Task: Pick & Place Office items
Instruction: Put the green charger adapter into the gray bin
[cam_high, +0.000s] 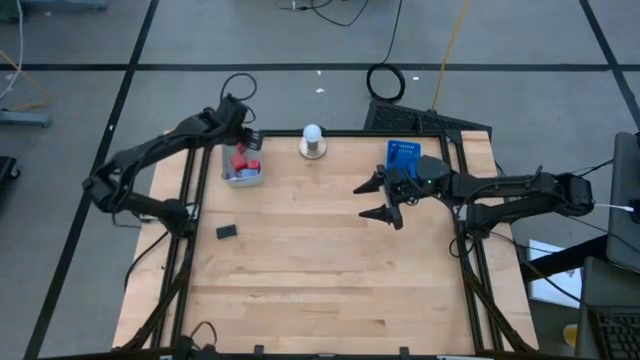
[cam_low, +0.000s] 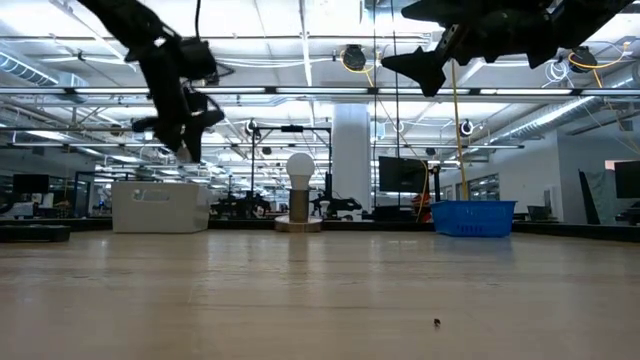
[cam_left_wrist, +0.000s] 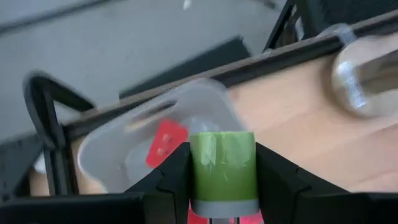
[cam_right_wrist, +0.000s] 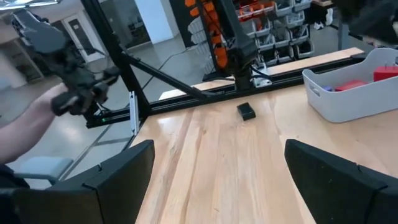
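Note:
My left gripper (cam_high: 241, 143) hangs over the grey tray (cam_high: 244, 172) at the table's far left and is shut on a green cylinder with a grey band (cam_left_wrist: 222, 169). In the tray lie red items (cam_left_wrist: 166, 143) and a blue one (cam_high: 236, 174). A small black block (cam_high: 227, 231) rests flat on the table near the left edge and also shows in the right wrist view (cam_right_wrist: 247, 111). My right gripper (cam_high: 385, 196) is open and empty, raised above the table right of centre, near the blue tray (cam_high: 403, 153). My left gripper pinches the green cylinder (cam_left_wrist: 222, 162) between its two fingers (cam_left_wrist: 177, 177), one on each side of its body. The cylinder is lifted clear, above the grey tray (cam_left_wrist: 124, 149). In the low view the fingers (cam_low: 187, 140) point down.
A white ball on a round grey base (cam_high: 313, 141) stands at the far edge between the two trays. A black frame (cam_high: 200, 190) borders the table. Bare wood (cam_high: 320, 270) fills the middle and near half. A person's hand (cam_right_wrist: 37, 115) shows beyond the table in the right wrist view.

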